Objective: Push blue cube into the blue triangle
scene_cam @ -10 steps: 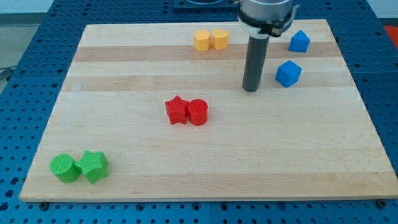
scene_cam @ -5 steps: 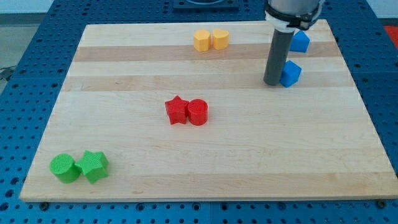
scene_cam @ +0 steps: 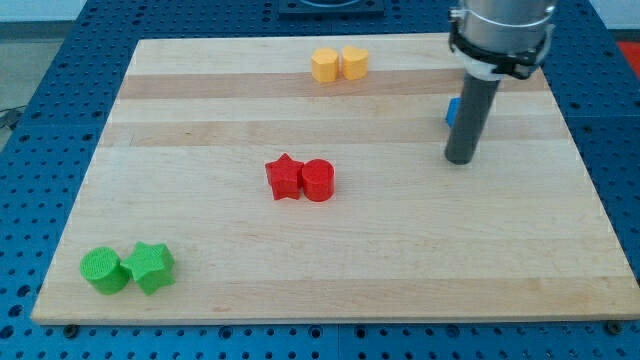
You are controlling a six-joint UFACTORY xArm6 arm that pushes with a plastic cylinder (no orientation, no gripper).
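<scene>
My tip (scene_cam: 459, 159) rests on the board at the view's right, just below the blue cube (scene_cam: 452, 111). The rod hides most of that cube; only a thin blue sliver shows at the rod's left edge. The blue triangle block, which sat above the cube near the view's top right, is hidden behind the arm's head. I cannot tell whether the tip touches the cube.
Two yellow blocks (scene_cam: 338, 63) sit side by side near the view's top centre. A red star (scene_cam: 285, 177) and red cylinder (scene_cam: 318, 180) touch at the middle. A green cylinder (scene_cam: 104, 271) and green star (scene_cam: 151, 266) sit at the bottom left.
My tip has moved right and down, from left of the blue cube to just below it. The rod and arm head now cover both blue blocks.
</scene>
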